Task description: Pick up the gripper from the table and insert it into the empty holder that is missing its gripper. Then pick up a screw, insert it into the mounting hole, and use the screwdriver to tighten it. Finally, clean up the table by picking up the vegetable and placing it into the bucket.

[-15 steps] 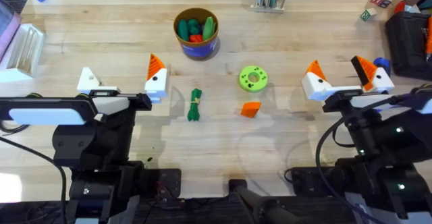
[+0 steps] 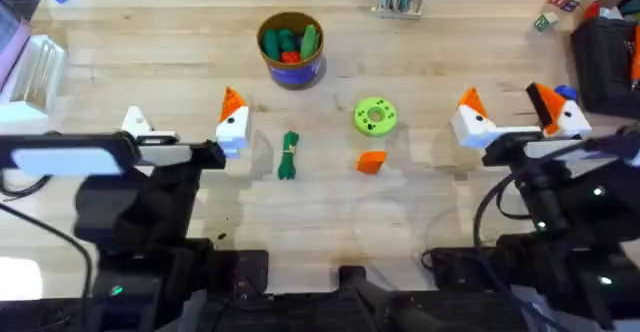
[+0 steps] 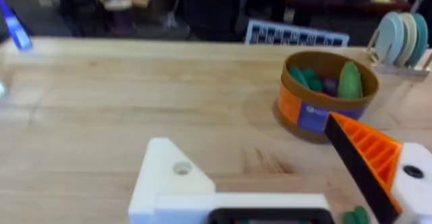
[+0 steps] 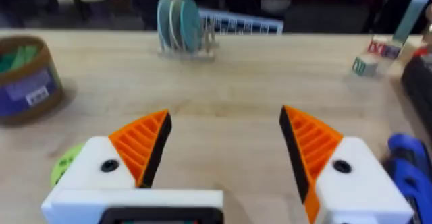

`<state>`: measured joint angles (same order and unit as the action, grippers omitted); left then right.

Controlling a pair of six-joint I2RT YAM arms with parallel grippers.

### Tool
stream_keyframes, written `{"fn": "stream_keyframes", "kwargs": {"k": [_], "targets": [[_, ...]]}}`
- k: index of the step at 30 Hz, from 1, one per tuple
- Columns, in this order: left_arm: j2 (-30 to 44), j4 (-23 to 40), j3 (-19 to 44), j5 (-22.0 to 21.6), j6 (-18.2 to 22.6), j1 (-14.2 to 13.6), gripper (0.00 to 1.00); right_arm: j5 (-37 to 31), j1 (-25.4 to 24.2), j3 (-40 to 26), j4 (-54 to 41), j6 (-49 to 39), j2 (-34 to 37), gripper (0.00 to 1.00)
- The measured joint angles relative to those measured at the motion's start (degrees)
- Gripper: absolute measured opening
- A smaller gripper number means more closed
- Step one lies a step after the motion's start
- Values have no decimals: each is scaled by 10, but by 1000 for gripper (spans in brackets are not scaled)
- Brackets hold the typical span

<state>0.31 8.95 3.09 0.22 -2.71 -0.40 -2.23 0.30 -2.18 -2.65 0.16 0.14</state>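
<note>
The loose orange gripper (image 2: 371, 162) lay flat on the table (image 2: 430, 82), just in front of a bright green round disc (image 2: 375, 116) and well apart from both arms. Nothing touched it. To its left lay the dark-green vegetable (image 2: 288, 155), lengthwise on the planks, and farther back stood the bucket (image 2: 290, 49) with coloured toy pieces inside.

The left gripper (image 2: 183, 129) stood wide open and held nothing. One of its white blocks carried an orange wedge tip (image 2: 232, 102); the other, the holder (image 2: 136, 122), had a bare top. In the left wrist view the holder (image 3: 169, 180) showed its mounting hole, with the bucket (image 3: 324, 96) beyond the orange-tipped finger (image 3: 368, 156).

The right gripper (image 2: 517, 112) was also spread wide and empty, both fingers wearing orange wedges. In the right wrist view its fingers (image 4: 142, 143) framed bare wood, with a rack of discs (image 4: 181, 23) at the far edge of the table. A blue object (image 2: 566, 94) lay just beside the right gripper's outer finger; how much of it was there could not be told.

Compared with half a second before, the left gripper had moved slightly nearer the bases and the right one slightly to the right, the left arm's link lying a little higher in the overhead view. The loose orange gripper, the vegetable, the disc and the bucket had not moved.
</note>
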Motion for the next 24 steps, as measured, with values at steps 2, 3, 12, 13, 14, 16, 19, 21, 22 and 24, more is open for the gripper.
{"fn": "stream_keyframes", "kwargs": {"k": [2, 3, 12, 13, 14, 16, 19, 21, 22, 24], "targets": [[20, 58, 48, 4, -15, 0, 986, -1, 0, -39, -74, 0, 14, 992], [37, 89, 83, 11, -22, 0, 986, -2, 0, -65, -115, 0, 25, 992], [258, 405, 427, 56, -40, 0, 985, -5, 0, -361, -419, 0, 215, 992], [284, 429, 455, 62, -40, 0, 985, -5, 0, -389, -439, 0, 239, 992], [307, 448, 477, 69, -40, 0, 985, -5, 0, -409, -450, 0, 259, 992], [348, 476, 506, 84, -42, 0, 985, -5, 0, -439, -459, 0, 295, 992], [395, 498, 516, 108, -42, 0, 987, -5, 0, -454, -457, 0, 321, 992], [421, 524, 516, 119, -44, 0, 986, -5, 0, -454, -457, 0, 327, 992], [435, 533, 516, 124, -45, 0, 986, -5, 0, -454, -457, 0, 327, 992], [460, 541, 516, 134, -46, 0, 986, -5, 0, -454, -457, 0, 327, 992]]}}
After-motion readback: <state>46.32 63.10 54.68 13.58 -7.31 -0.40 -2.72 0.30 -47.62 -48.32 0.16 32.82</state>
